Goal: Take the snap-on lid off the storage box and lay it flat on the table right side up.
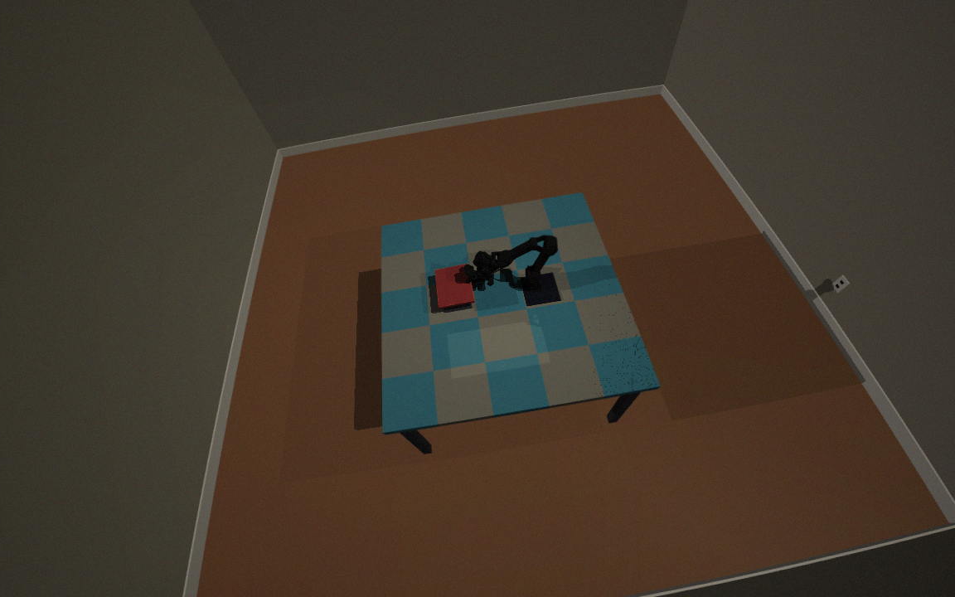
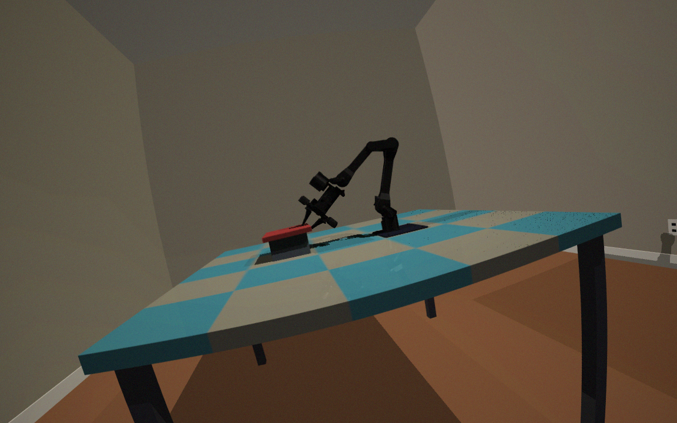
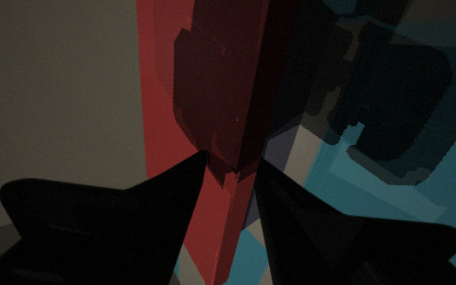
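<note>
Clamped hard on the near-arm edge of the red lid [image 2: 287, 231], that gripper [image 2: 310, 222]; fingers pinching the rim from either side in the wrist view, red plastic filling the gap between them; grasping the lid, no doubt about it.

Sitting on the checkered table [image 2: 383, 262], left of the arm's base [image 2: 401, 227], the dark storage box [image 2: 288, 246]; lid on top of it, tilted a touch in the exterior view, the edge at the gripper riding slightly higher than the far-left edge; whether the snap has let go all round, cannot tell from here.

Step in hand by the look of it: prying, grip secured, peel just starting at one side.

Next move calling for a steady lift up and away from the box, hinging the lid off its far-left edge rather than dragging sideways; any sideways pull likely to tow the box along while the catches bite; box to stay planted on its squares.

After that, a carry to an open patch of table, wrist levelled so the red top faces upward, then a low, flat release.
</note>
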`<state>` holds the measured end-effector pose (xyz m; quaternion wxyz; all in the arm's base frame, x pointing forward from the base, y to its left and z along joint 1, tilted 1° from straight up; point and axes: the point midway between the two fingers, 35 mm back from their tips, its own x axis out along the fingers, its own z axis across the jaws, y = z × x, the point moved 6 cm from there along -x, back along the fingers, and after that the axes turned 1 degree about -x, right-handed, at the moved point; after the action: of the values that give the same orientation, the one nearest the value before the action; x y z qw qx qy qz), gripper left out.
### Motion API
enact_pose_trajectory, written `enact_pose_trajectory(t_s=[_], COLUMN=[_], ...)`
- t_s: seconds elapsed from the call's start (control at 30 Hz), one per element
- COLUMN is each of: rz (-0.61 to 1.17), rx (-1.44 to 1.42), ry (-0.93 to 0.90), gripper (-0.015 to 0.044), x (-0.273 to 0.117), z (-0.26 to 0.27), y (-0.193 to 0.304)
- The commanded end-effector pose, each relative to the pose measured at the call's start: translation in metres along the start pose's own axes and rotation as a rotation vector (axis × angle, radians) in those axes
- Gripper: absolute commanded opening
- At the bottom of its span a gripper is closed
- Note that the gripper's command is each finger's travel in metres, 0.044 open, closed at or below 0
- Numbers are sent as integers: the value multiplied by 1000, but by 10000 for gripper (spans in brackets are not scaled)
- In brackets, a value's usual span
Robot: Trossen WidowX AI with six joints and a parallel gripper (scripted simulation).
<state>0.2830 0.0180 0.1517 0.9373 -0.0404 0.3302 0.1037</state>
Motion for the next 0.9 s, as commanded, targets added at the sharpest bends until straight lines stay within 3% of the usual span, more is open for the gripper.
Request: enact_pose_trajectory(t_s=[0.0, 0.87], rz=[0, -1], rx=[-1, -1], ry=[-4, -4], gripper=[0, 0], x=[-2, -6], z=[2, 6], y=[0, 0])
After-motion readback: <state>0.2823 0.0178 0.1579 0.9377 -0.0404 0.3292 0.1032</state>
